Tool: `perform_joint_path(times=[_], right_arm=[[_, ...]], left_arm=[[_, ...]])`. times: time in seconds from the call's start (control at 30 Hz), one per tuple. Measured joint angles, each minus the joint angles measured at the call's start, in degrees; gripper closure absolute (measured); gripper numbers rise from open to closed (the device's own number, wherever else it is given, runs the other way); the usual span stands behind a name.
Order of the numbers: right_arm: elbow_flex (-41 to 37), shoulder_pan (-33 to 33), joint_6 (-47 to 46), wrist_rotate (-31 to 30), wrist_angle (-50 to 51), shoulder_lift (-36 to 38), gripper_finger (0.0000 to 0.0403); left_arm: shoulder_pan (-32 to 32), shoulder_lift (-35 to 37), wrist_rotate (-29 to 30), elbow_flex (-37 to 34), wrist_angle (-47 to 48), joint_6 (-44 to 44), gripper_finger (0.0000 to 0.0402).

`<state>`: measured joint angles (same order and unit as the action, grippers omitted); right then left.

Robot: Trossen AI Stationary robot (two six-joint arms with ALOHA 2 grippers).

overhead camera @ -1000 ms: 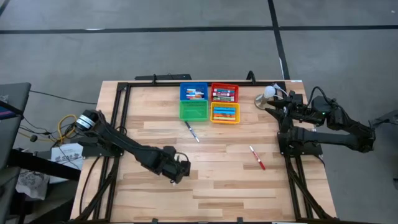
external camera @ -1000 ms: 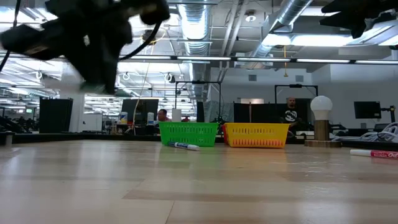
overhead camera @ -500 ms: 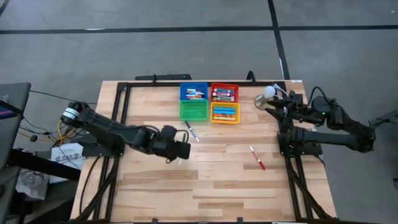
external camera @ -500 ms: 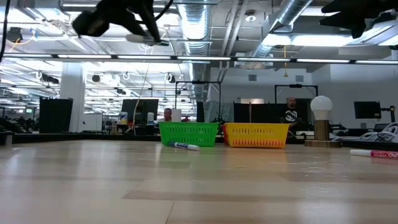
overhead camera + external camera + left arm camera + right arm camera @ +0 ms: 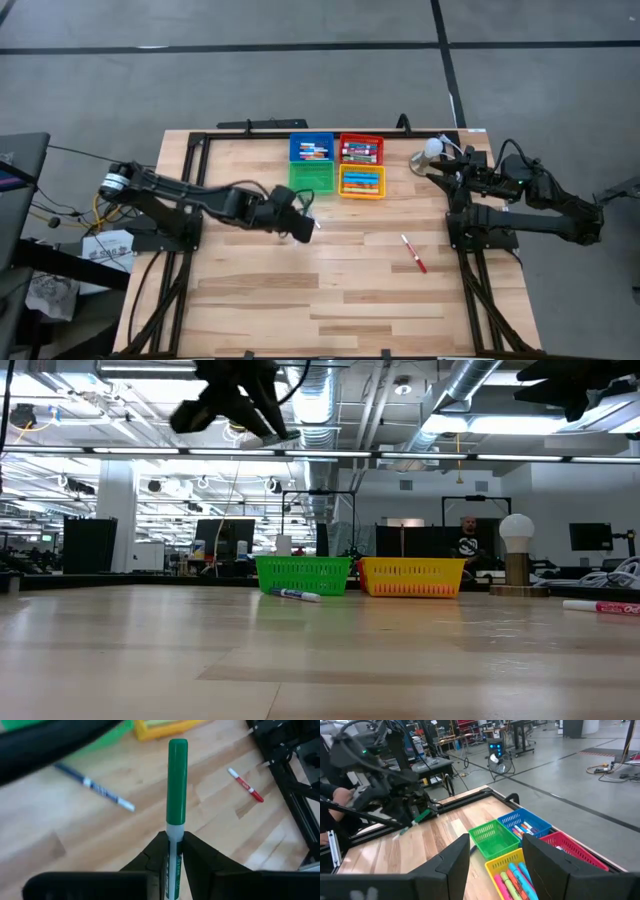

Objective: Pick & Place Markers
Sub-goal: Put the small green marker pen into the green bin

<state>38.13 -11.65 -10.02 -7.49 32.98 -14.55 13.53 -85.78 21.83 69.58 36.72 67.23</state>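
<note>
Green-capped marker (image 5: 176, 805) (print unreadable) in left gripper (image 5: 172, 851)

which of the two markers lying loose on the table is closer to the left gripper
The blue-capped marker, lying right beside the left gripper near the green bin. The red marker lies well off toward the right arm.

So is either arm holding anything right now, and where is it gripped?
The left pincer holds a green-capped marker by its white barrel end, cap pointing outward. The right pincer is open and empty.
</note>
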Motion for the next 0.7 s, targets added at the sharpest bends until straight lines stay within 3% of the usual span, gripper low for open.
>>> perform_joint_path(times=[0.7], right_arm=[[0.0, 0.0, 0.0, 0.0, 0.0, 0.0, 0.0233]], left_arm=[[-26.1, -0.6, -14.3, 0.0, -11.8, -42.2, 0.0345]])
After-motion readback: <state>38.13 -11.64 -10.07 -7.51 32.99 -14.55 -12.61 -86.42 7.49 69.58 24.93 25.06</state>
